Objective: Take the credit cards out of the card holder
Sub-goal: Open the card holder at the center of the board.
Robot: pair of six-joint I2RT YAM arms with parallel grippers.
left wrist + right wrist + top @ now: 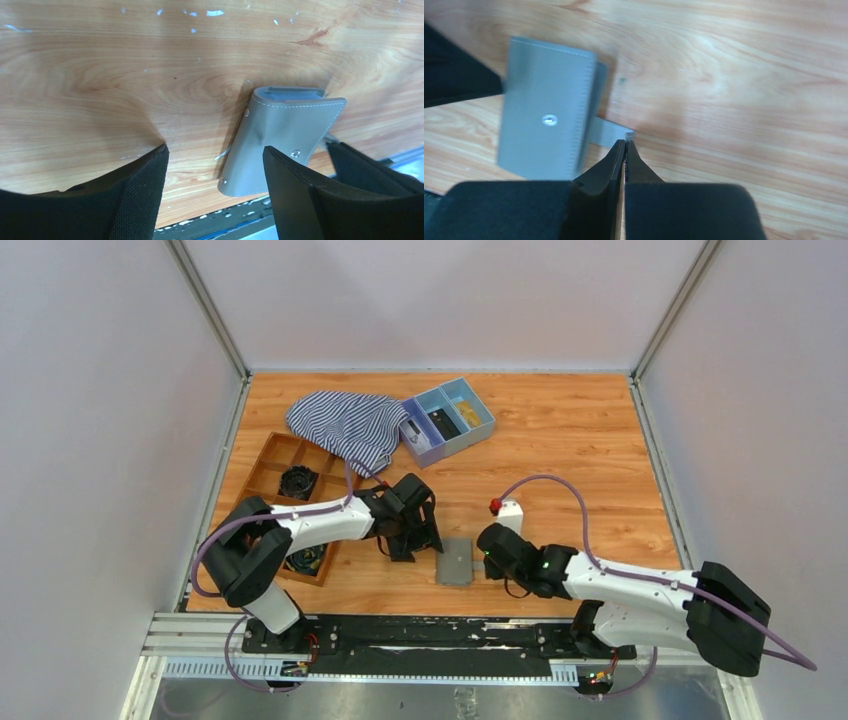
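At the near middle of the counter (580,440), between your two arms, the holder (456,562) lies flat and folded over, with its snap stud (549,119) facing up. The task looks barely begun. The holder's narrow closing strap sticks out of its side toward your right arm. In the left wrist view card edges (290,92) show in the holder's mouth, so I judge several cards are left to draw. No view shows a card fully out.

Your right pincer (624,146) is low over the counter, just beside the holder. Its jaws are pressed together at the outer end of the protruding strap. As far as the blurred wrist view shows, they are nipping that end, though the bite is shallow. The right arm reaches in from the near right, with its forearm running almost level toward the holder.

Your left pincer (215,148) holds nothing, and its jaws are spread wide. It sits low on the holder's other side, with one finger (290,190) in front of the holder's near edge and the other finger off over bare wood. I cannot tell whether that finger touches the holder. The left arm sweeps in from the near left, its wrist angled down toward the holder, placed to brace it if you close in.
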